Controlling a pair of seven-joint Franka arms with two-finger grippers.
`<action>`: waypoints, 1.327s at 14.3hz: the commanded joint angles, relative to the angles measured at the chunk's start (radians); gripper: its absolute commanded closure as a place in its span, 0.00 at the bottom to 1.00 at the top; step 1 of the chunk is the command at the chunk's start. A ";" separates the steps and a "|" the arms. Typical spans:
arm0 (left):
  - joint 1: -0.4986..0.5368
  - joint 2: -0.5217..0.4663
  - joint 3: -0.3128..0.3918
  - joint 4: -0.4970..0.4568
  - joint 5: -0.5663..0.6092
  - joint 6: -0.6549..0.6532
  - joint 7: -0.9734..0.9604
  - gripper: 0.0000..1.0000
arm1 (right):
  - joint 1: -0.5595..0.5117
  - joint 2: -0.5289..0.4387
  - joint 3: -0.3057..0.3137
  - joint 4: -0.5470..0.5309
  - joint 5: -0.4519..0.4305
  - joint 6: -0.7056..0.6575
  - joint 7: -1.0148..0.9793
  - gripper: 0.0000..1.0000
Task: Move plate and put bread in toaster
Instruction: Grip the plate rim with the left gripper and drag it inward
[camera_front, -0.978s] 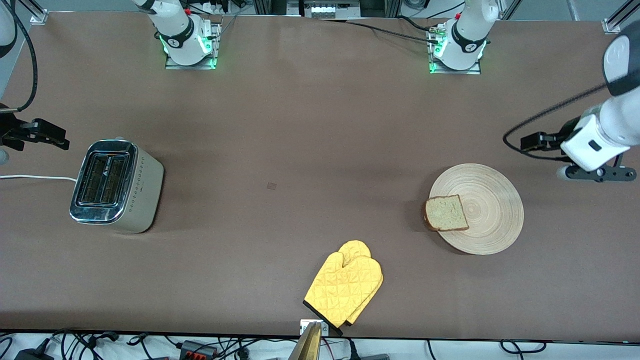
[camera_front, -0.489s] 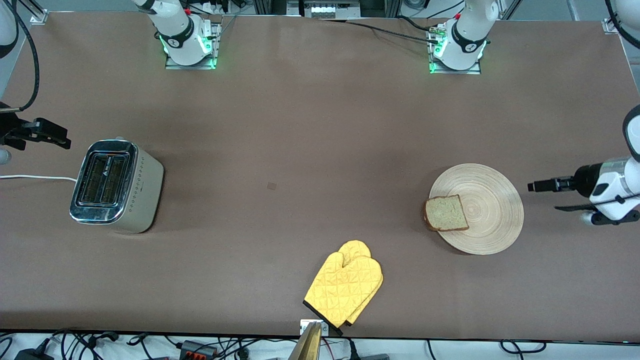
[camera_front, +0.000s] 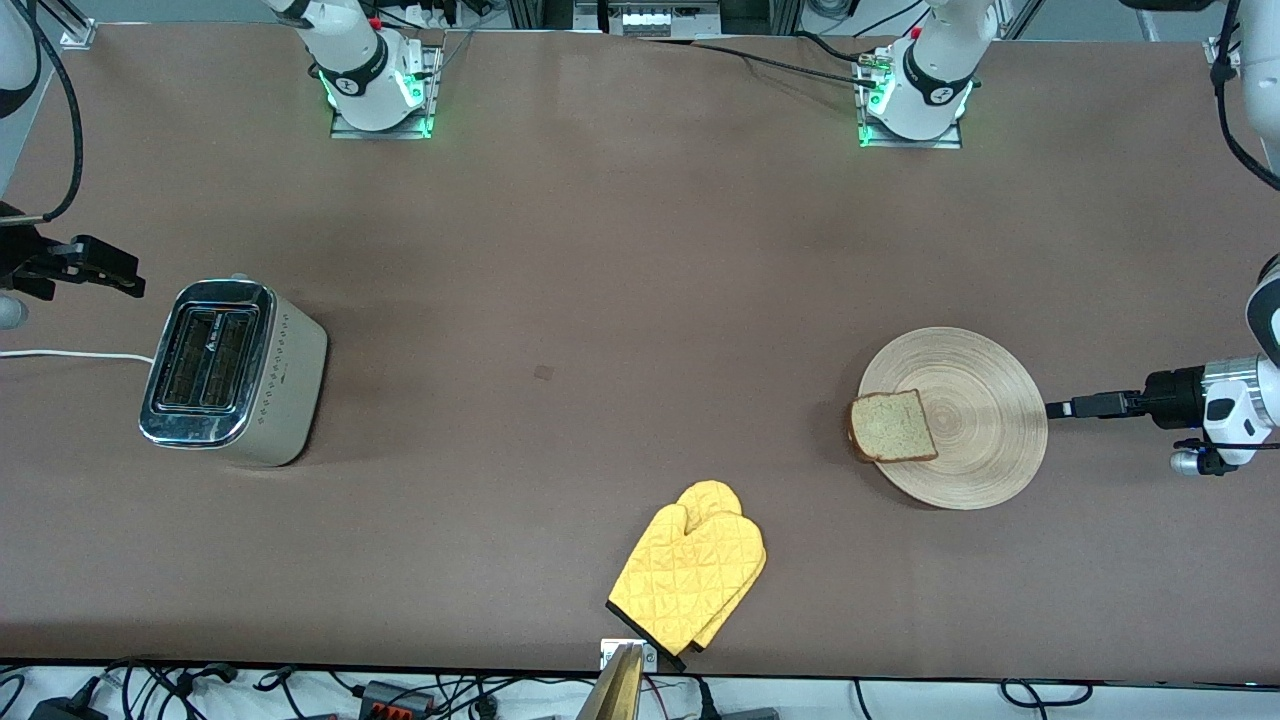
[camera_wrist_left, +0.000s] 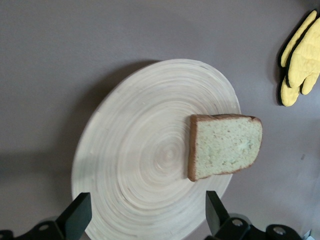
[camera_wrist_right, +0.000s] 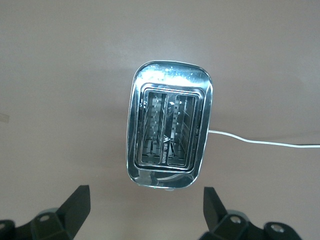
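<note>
The plate (camera_front: 975, 440) lies toward the left arm's end of the table, the bread (camera_front: 892, 427) on its toaster-side rim. The left gripper (camera_front: 1062, 408), jaws spread wide and empty, is still well above the table, moving down toward the rim's outer edge. The right gripper (camera_front: 100, 270) waits wide open near the toaster (camera_front: 232, 372).

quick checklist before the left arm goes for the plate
1. Left gripper jaws open: ok.
2. Left gripper lined up at the plate rim, at the left arm's end of the table: ok.
3. Bread sits steady: not ok, it overhangs the rim on the side toward the toaster.
4. Toaster slots empty: ok.
5. Right gripper waits beside the toaster, jaws open: ok.
6. Oven mitt away from the plate: ok, it lies nearer the front camera.
</note>
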 joint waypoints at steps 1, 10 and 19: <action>0.038 0.079 -0.009 0.041 -0.099 0.035 0.141 0.00 | 0.005 -0.004 -0.003 0.012 0.010 -0.018 -0.017 0.00; 0.084 0.172 -0.009 0.041 -0.211 0.032 0.255 0.20 | -0.002 -0.002 -0.004 0.012 0.010 -0.031 -0.020 0.00; 0.101 0.195 -0.009 0.039 -0.207 -0.013 0.295 0.90 | 0.003 -0.004 -0.003 0.015 0.010 -0.030 -0.020 0.00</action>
